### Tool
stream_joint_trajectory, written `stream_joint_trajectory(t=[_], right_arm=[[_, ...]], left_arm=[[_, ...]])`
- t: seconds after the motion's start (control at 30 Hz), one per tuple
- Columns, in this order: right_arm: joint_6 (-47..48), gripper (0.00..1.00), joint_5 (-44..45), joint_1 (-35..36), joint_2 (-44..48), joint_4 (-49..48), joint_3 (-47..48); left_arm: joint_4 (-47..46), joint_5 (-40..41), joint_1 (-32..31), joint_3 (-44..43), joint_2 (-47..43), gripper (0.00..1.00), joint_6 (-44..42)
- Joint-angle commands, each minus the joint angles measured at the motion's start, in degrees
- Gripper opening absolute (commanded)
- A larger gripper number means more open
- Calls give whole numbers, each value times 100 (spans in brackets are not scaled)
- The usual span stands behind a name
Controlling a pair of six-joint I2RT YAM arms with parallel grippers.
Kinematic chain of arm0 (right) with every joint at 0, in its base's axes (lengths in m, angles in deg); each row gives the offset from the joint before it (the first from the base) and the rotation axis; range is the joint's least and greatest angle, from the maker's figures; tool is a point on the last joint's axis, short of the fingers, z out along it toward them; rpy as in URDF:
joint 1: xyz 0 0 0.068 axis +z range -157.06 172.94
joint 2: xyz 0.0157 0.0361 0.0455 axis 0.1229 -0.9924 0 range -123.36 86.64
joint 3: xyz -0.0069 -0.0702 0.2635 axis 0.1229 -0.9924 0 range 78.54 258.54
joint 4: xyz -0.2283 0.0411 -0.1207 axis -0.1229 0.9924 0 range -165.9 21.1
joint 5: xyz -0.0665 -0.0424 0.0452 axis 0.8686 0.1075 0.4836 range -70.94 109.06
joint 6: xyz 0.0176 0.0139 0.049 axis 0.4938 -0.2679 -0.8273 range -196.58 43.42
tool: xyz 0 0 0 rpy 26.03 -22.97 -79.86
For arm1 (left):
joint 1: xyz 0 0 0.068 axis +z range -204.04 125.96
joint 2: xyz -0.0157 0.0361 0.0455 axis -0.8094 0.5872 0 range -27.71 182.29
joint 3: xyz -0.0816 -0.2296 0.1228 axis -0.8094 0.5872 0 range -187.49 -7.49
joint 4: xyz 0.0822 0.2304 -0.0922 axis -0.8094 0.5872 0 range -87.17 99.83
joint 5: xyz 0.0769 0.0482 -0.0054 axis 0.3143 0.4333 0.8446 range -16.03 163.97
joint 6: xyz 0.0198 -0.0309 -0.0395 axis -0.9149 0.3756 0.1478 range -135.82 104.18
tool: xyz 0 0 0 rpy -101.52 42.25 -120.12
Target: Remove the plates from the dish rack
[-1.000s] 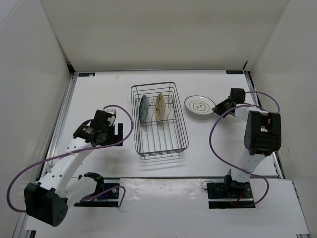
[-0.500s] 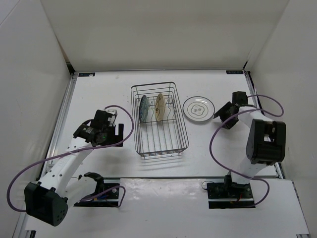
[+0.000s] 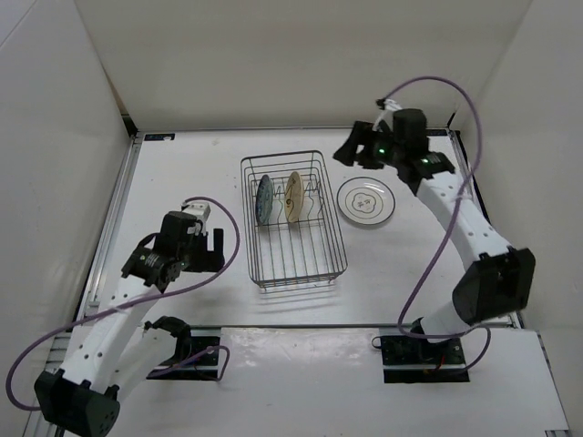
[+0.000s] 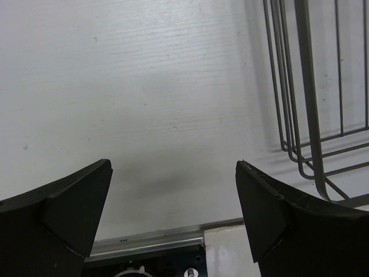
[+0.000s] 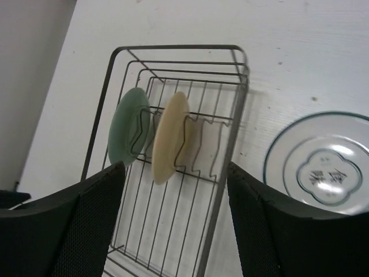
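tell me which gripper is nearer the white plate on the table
Right. The right gripper is just beyond the white plate, past its far edge, open and empty. The left gripper is on the other side of the dish rack, toward the near edge.

Bright even light, soft shadows, sharp pics.

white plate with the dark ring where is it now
In the top view the white plate lies flat on the table, just right of the dish rack.
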Motion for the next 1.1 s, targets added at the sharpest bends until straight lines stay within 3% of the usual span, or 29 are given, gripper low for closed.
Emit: stream_joint_trajectory(t=[0.0, 0.17, 0.53, 0.63, 1.07], right_arm=[[833, 74, 605, 728, -676, 910, 845], [1229, 74, 2197, 1843, -1703, 1762, 1691], [1160, 74, 3561, 2584, -3104, 2316, 2860], [1107, 70, 3843, 2689, -3367, 2457, 3177], [879, 28, 4485, 2918, -4035, 2712, 3951]], left_arm=[[-328, 141, -12, 145, -508, 99, -25], [-425, 273, -21, 259, -773, 99, -25], [-346, 62, -12, 171, -632, 99, -16], [-354, 36, -12, 171, -659, 99, -16], [-337, 36, -29, 154, -694, 99, -7]])
